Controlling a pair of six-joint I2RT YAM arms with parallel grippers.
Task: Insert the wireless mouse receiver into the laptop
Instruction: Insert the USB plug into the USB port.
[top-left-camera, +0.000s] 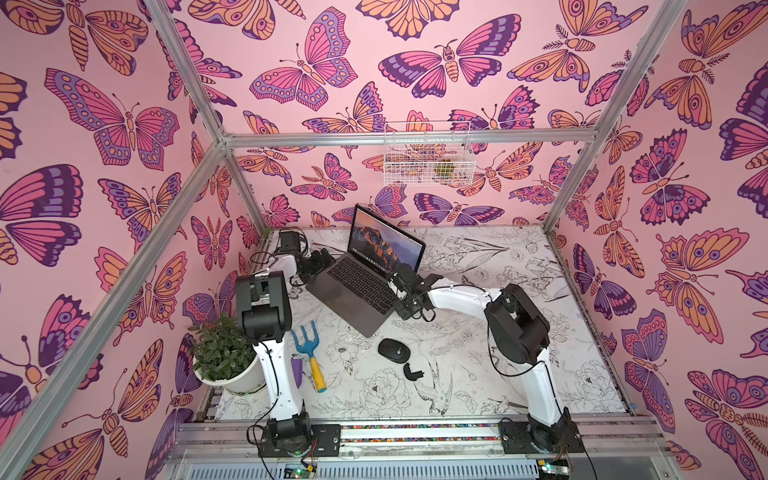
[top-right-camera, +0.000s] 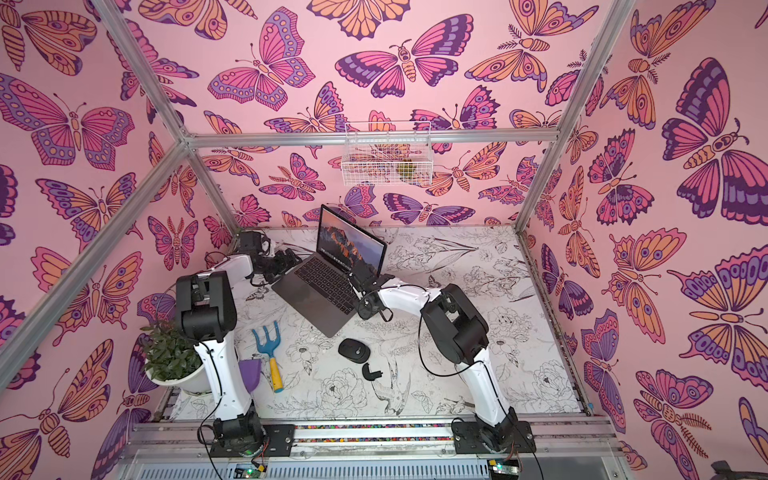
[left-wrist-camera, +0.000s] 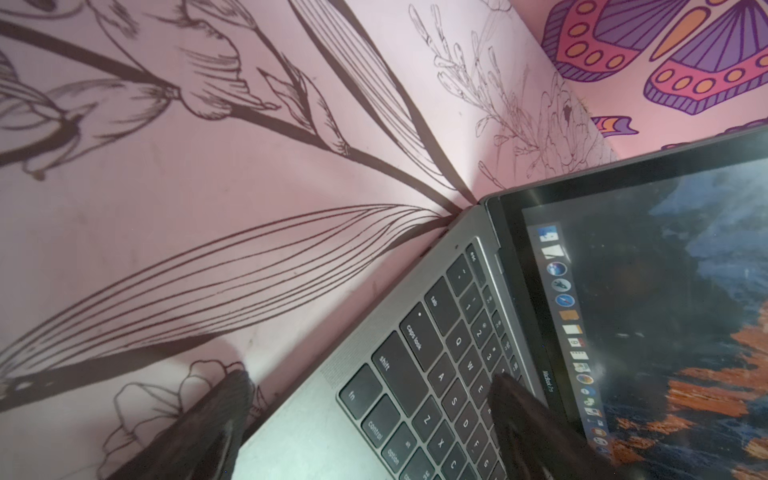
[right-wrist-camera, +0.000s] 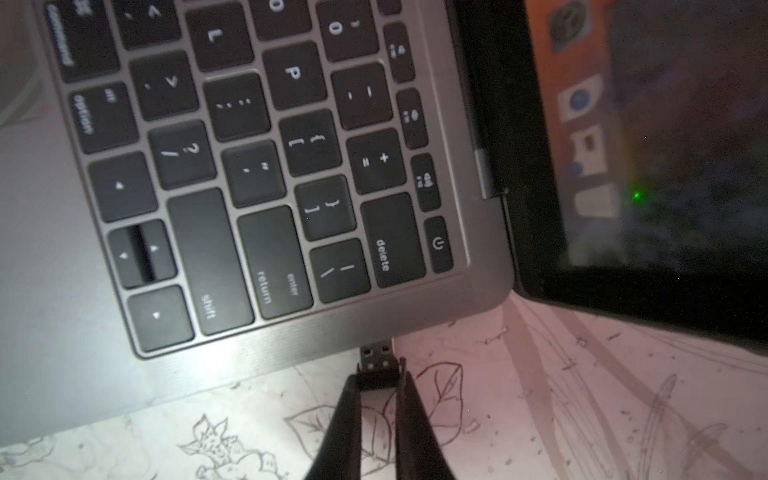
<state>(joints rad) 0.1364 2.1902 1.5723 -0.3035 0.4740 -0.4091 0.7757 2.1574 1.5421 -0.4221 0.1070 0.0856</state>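
**Top views.** The laptop (top-left-camera: 353, 286) stood open and askew on the flower-printed table (top-left-camera: 478, 249), with its screen toward the back wall. The right gripper (top-left-camera: 400, 283) lay at the laptop's right-hand edge near the hinge. The left gripper (top-left-camera: 321, 261) lay at the opposite edge, and both top views showed this arrangement (top-right-camera: 361, 276). The wireless mouse receiver was too small to make out here. The mouse (top-left-camera: 394, 350) and its curved cover piece (top-left-camera: 411, 371) lay well apart from the laptop, nearer the arm bases.

**Left wrist view.** The left gripper (left-wrist-camera: 370, 378) was spread wide and held nothing. One finger was over the table just beside the left edge of the laptop (left-wrist-camera: 307, 432), and the other was over the keys. Contact could not be judged.

**Right wrist view.** The right gripper (right-wrist-camera: 379, 380) was clamped on the black cap of the wireless mouse receiver (right-wrist-camera: 379, 363), with the metal plug leading. The receiver lay directly ahead of the fingertips, between them and the right-hand edge of the laptop (right-wrist-camera: 62, 332), level with the return and backslash keys. Its long axis continued the line of the fingers and ran roughly square to that edge, with the plug pointing into it. The plug tip met the rim of the deck. The side face carrying the port was hidden, so whether the plug had entered could not be told. The coming move was judged to be a straight push along this axis by the right arm, the nearer one, with the left placed as if to brace.
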